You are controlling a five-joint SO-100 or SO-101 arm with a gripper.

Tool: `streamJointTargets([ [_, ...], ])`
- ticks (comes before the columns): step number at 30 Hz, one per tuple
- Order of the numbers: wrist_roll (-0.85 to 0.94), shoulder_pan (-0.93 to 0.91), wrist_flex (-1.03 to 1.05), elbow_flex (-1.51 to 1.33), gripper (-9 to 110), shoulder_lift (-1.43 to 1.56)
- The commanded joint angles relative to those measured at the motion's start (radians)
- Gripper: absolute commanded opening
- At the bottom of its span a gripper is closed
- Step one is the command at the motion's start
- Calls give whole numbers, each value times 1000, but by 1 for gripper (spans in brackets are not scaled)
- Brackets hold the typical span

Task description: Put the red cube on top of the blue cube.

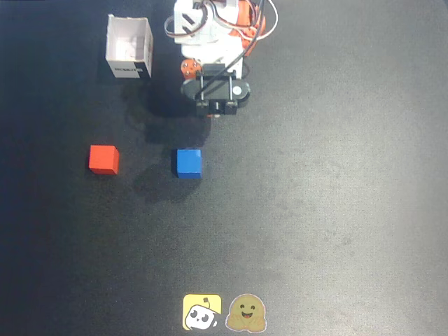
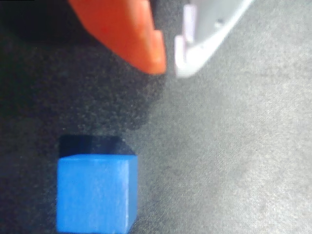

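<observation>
Overhead view: the blue cube sits on the dark table; the red cube lies well to its left, apart, nothing between them. An open white box stands above the red cube. Wrist view: the end effector, empty, fingertips nearly pressed together, hangs above the blue cube, not touching.

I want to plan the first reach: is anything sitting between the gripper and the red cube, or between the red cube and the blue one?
Nothing visible blocks either path. In the overhead view the small matte red cube and the matching blue cube sit apart on bare dark table. The gripper hangs empty near the blue cube; the white open box stands off to the side.
</observation>
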State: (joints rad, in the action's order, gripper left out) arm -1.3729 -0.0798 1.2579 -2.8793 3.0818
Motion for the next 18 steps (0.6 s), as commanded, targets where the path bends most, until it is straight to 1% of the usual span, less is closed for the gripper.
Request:
streamJointTargets([
  [1,8,2,2,6,0,11],
  [11,-3,3,0,6,0,6],
  [15,-26,-3,-28,18,0,-66],
  [18,-87,3,-26,92,0,-193],
])
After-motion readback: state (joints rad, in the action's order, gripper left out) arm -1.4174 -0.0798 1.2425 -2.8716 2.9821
